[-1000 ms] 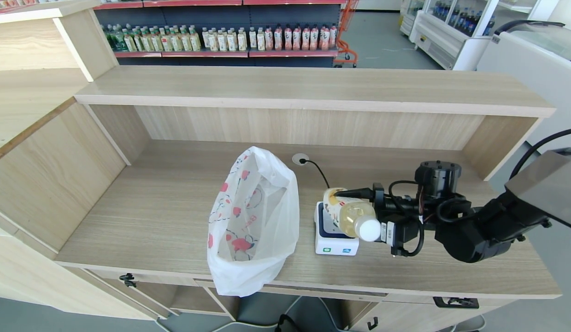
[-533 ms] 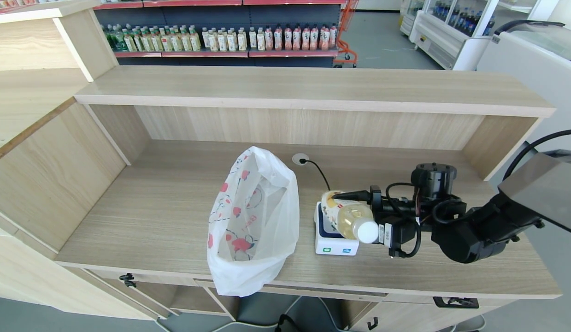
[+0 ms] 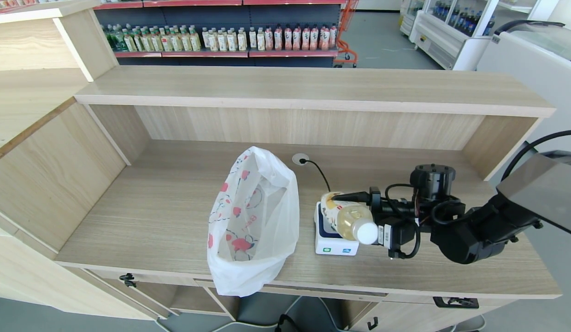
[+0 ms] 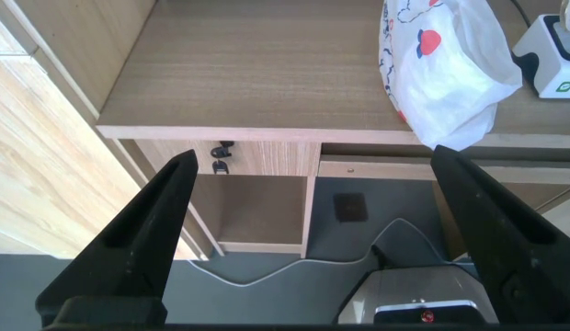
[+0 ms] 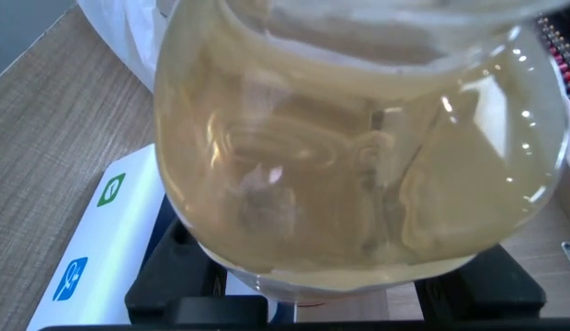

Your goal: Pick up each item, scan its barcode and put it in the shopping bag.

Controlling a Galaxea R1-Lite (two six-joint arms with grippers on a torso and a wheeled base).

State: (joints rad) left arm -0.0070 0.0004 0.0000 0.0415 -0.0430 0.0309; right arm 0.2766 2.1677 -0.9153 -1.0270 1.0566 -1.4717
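Dropping a touch, the right claw gripping the clear yellow-drink plastic bottle now hangs with the white box scanner just beneath it, probably mid-scan.

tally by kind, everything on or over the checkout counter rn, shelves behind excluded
white plastic shopping bag with red print: 1
white box scanner with dark top: 1
clear bottle of yellow drink with white cap, over the scanner: 1
black cable: 1
Total: 4
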